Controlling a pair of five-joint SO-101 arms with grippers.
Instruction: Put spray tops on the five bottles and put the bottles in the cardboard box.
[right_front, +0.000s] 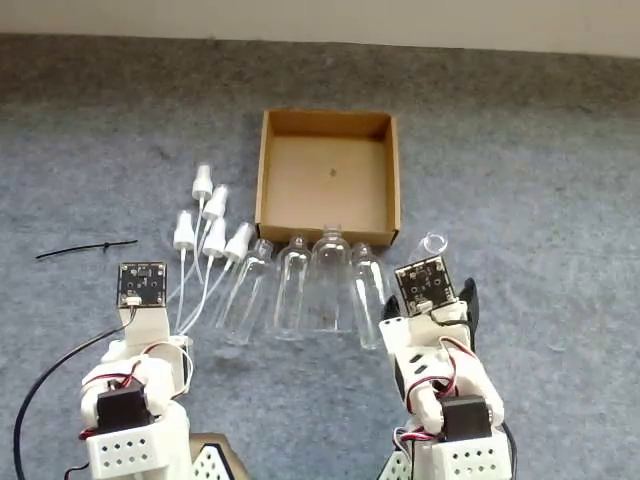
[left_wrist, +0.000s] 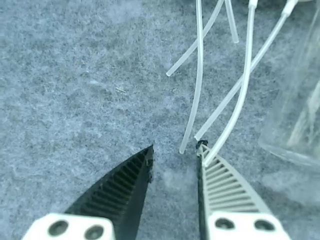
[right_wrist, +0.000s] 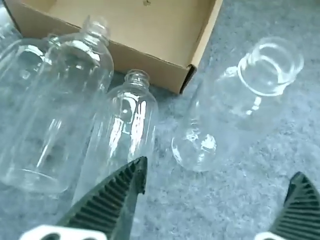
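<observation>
Since no bottle wears a spray top yet, capping is the step in hand. Four bottles lie in a row just below the cardboard box at the high view's centre, with the spray tops to their left. The left hand, narrowly parted, sits at the tops' tubes; the right hand, spread wide, hangs over a fifth bottle. Next, I judge: grip a top, steady a bottle.

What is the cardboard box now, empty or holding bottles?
Empty of bottles: the cardboard box shows its bare floor, and the bottles lie outside it.
</observation>
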